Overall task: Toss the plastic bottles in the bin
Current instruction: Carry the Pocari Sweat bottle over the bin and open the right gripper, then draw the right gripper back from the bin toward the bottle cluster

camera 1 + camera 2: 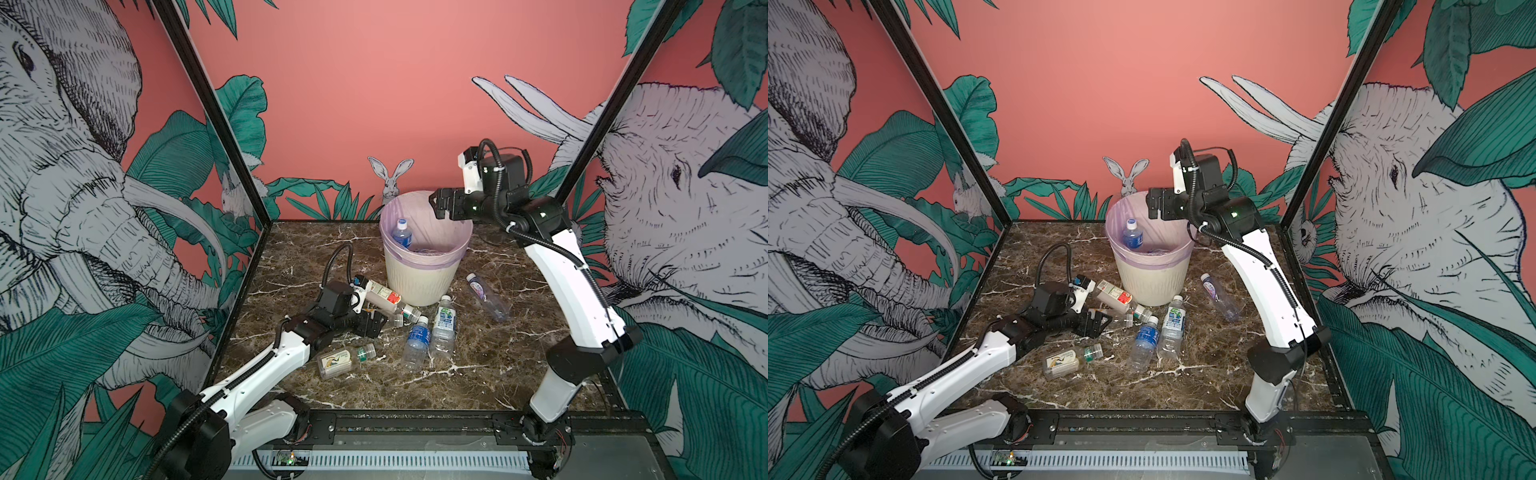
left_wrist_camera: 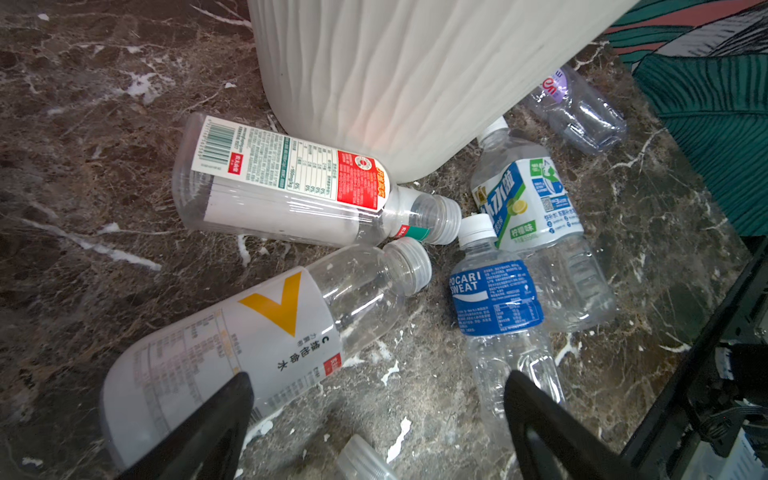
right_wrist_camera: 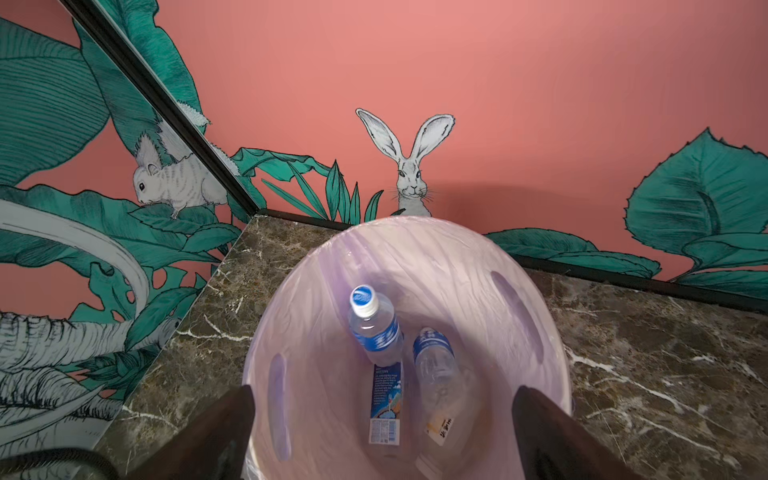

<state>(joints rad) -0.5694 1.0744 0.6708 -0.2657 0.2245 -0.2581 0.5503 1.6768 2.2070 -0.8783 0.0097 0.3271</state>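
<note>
While right pincer [image 1: 439, 204] gapes over bin [image 1: 415, 282]: we wait
Left pincer [image 1: 376, 324]: apart; we hover near chevron bottle [image 2: 249, 332]

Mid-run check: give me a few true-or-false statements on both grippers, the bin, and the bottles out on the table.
1. The right gripper hangs over the bin with its jaws open and empty. True.
2. The bin is empty. False: bottles lie inside it, and a blue-labelled bottle leans against the liner.
3. The left gripper is shut on the Pocari Sweat bottle. False: it is open, and the Pocari Sweat bottle lies free.
4. The purple-labelled bottle lies alone on the table. True.
5. The red-and-white-labelled bottle stands upright. False: it lies on its side by the bin's base.
</note>
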